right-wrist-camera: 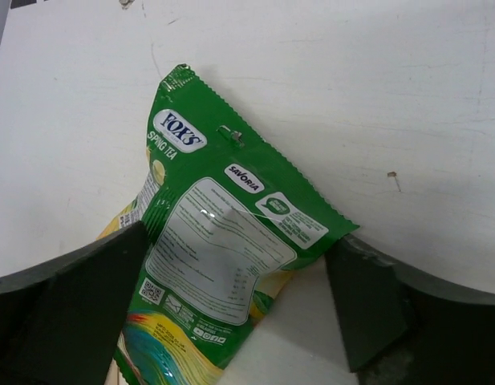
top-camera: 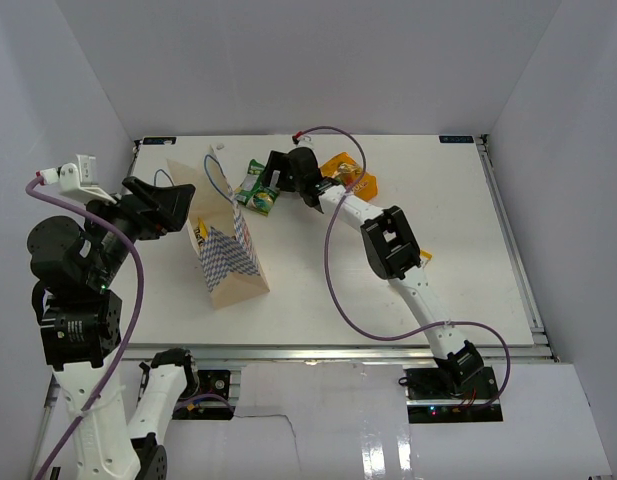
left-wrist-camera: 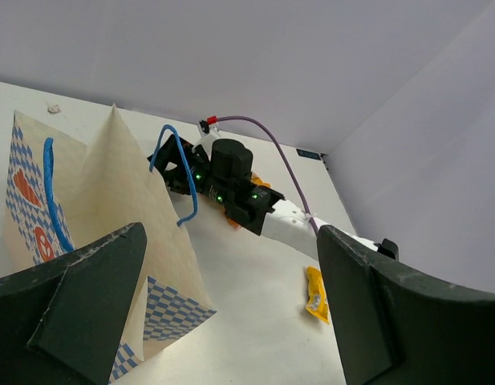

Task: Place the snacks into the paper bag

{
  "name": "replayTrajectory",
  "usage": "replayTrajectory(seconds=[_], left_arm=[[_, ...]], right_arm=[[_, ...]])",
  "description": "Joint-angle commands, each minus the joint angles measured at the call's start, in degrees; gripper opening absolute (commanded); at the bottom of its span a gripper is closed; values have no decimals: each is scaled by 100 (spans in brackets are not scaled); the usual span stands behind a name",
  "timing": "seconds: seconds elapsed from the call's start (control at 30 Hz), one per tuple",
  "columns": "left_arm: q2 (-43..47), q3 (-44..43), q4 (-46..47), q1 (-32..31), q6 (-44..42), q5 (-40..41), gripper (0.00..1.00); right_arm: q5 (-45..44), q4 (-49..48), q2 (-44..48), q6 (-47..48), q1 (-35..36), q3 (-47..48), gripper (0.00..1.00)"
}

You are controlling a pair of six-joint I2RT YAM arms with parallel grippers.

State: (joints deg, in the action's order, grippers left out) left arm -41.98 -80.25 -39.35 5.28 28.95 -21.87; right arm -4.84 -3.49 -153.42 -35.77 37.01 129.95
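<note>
Top view: the right arm hides part of the orange bag (top-camera: 350,178), right of the paper bag (top-camera: 228,255). The right gripper (top-camera: 276,182) hangs over the green-white packet (top-camera: 257,188) by the bag's mouth, and the left gripper (top-camera: 178,207) is at the bag's left.

Left wrist: jaws spread, empty; a yellow wrapper (left-wrist-camera: 315,293) lies beyond the bag.

Right wrist: jaws spread astride the packet, its lower end cut off.

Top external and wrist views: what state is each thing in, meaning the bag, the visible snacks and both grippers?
paper bag: standing on the table, top open
green-white packet: flat on the table, back side up, not gripped
orange bag: lying on the table, outside the bag
yellow wrapper: lying on the table, outside the bag
left gripper: open, beside the bag
right gripper: open, fingers straddling the green-white packet
</note>
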Motion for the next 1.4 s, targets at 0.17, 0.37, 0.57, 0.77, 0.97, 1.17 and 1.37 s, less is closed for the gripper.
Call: replayTrajectory(seconds=[0.17,0.37,0.57,0.77,0.97,1.17,1.37], left_arm=[[-91,-307,-266,-9,-3,16,98],[58,-272,-292,-9,102,104,98],[-12,-254,-275,-9,41,69,98],[-83,-386,-248,-18,-187,86,98],[14,-404,-231,-18,-320,262,98],[49,-509,-169,-18,-364,446,98],[32,-843,173,-18,-100,605,98]], right_arm=[[-149,-293,-372,-53,-1,382,61],[351,-582,-302,271,-265,435,29],[1774,-1283,346,1150,-625,226,8],[3374,-2419,1621,1309,-1091,-1154,8],[4868,-2299,2738,1572,-1381,-1762,8],[5309,-1666,3696,1976,-1311,-1719,8],[5441,-497,4373,2750,-812,-1025,8]])
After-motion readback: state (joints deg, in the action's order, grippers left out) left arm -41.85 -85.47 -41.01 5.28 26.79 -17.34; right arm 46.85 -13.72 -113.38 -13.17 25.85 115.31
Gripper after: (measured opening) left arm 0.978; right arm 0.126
